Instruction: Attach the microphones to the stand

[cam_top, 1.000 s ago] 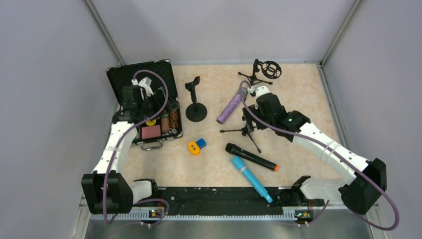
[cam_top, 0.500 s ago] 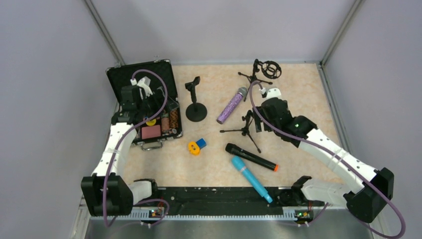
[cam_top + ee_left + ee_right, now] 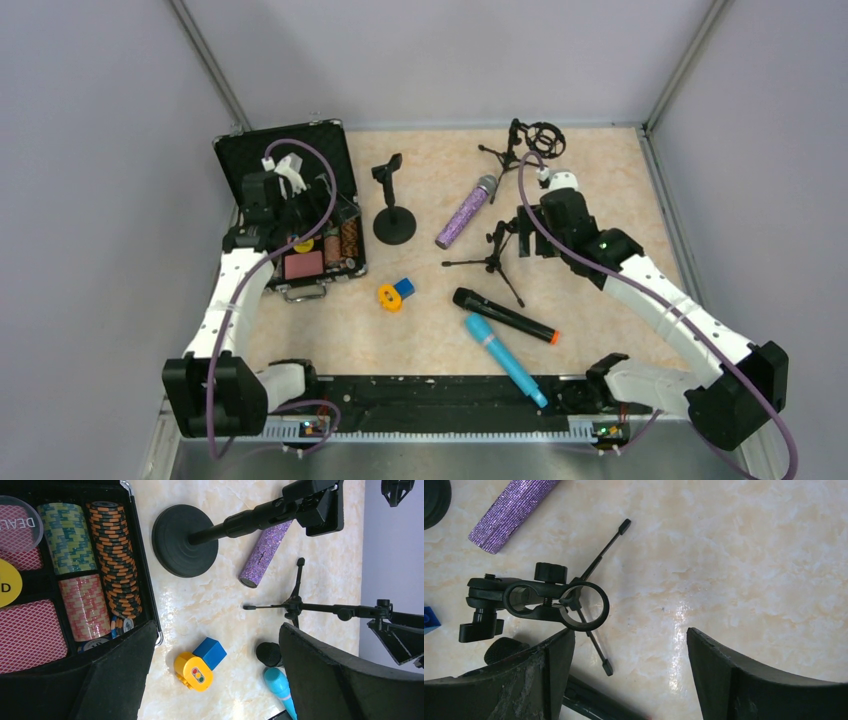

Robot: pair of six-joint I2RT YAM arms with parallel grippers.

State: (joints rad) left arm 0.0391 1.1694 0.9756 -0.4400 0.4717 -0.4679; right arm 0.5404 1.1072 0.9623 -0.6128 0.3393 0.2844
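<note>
Three microphones lie on the table: a glittery purple one [image 3: 466,211] [image 3: 514,510] [image 3: 265,552], a black one with an orange end [image 3: 505,315], and a light-blue one [image 3: 505,358] [image 3: 280,687]. A round-base stand [image 3: 393,200] [image 3: 186,540] is upright at the centre. A small tripod stand [image 3: 492,255] with a ring clip [image 3: 556,602] stands right of the purple one. My right gripper [image 3: 520,235] [image 3: 628,635] hangs open just right of that tripod, holding nothing. My left gripper [image 3: 318,205] [image 3: 216,630] is open above the case's right edge, empty.
An open black case [image 3: 290,210] [image 3: 75,570] of poker chips and cards sits at the left. A small orange-and-blue toy [image 3: 394,293] [image 3: 200,664] lies near the middle. A second tripod with a shock mount [image 3: 528,143] stands at the back. Grey walls surround the table.
My right gripper has drawn back to the right, away from the purple microphone's grille, and now hangs beside the tripod stand. The purple microphone stays on the table. The left arm has barely moved.
</note>
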